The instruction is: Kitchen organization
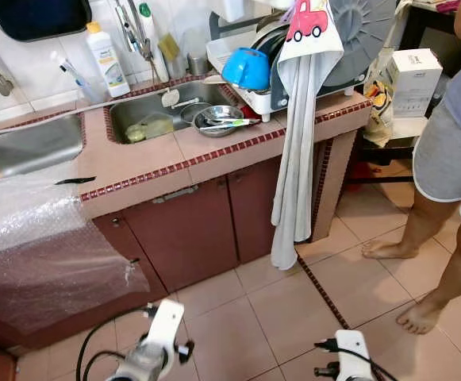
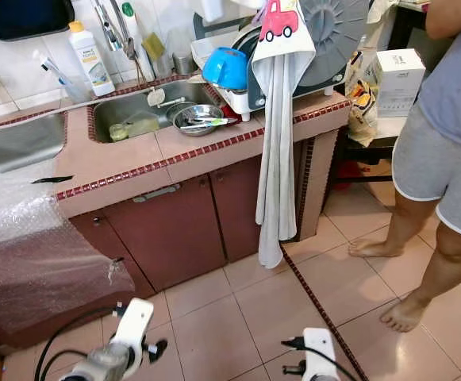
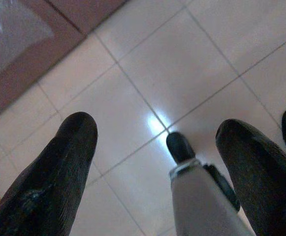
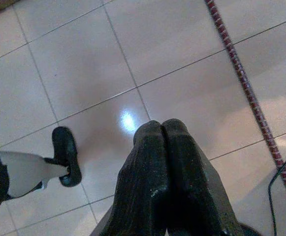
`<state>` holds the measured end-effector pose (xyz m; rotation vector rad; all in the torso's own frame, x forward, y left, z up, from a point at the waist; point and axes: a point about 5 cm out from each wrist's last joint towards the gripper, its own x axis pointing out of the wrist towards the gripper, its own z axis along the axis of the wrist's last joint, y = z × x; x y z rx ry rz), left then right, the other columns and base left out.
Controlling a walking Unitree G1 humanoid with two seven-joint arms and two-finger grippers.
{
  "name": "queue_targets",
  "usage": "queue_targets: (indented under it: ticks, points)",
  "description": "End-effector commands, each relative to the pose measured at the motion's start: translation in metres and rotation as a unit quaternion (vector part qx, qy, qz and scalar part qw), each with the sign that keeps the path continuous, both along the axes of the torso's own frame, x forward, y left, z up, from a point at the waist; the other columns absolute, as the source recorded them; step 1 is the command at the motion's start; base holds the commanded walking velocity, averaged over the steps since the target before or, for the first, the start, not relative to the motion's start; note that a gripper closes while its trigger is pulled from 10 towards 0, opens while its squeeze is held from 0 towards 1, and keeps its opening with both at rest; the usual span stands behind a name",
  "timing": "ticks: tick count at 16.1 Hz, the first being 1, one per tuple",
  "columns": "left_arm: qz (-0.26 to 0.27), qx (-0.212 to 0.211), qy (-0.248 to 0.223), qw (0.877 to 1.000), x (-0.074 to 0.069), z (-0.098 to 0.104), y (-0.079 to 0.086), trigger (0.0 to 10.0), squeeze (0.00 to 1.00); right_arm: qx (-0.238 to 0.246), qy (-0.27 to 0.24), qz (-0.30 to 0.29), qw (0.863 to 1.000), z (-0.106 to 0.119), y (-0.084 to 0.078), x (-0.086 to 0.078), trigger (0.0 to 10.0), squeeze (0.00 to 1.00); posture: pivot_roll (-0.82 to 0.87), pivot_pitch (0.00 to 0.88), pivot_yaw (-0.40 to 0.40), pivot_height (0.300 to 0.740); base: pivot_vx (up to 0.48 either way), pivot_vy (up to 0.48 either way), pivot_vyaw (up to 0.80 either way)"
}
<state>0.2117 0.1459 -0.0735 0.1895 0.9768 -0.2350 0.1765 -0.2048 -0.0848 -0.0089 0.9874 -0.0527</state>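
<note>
Far left, sheet of clear bubble wrap draped over the pink-tiled bench, likely shielding that end. Low down, left gripper hanging idle over the pale floor tiles, fingers spread, holding nothing. At the right end of the steel sink, shallow steel bowl with utensils, seemingly awaiting sorting. Further right, blue plastic bowl draining in the white dish rack. Right gripper hanging too, fingers pressed together, empty. Far right, a barefoot person.

Barefoot person in grey shorts stands on tiled floor, white box beside them.
</note>
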Motion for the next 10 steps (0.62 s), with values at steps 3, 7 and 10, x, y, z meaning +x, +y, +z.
queue_targets:
  ticks: [3,7,10]
  points:
    - [0.007,0.014,0.013,1.0,-0.006,-0.003,0.01,10.0,0.0,0.001,0.0,0.007,1.0,-0.001,0.005,0.0,10.0,0.0,-0.13,0.0,0.143,0.74,0.0,0.0,0.0]
    - [0.035,-0.011,0.017,0.999,-0.011,-0.006,0.003,10.0,0.0,-0.012,0.008,0.045,0.999,-0.001,0.002,-0.003,10.0,0.0,-0.11,0.0,0.085,0.74,0.0,0.0,0.0]
    - [0.042,-0.017,0.022,0.999,-0.016,-0.009,0.003,10.0,0.0,-0.018,0.002,0.055,0.998,0.003,-0.003,0.004,10.0,0.0,-0.1,0.0,0.055,0.74,0.0,0.0,0.0]
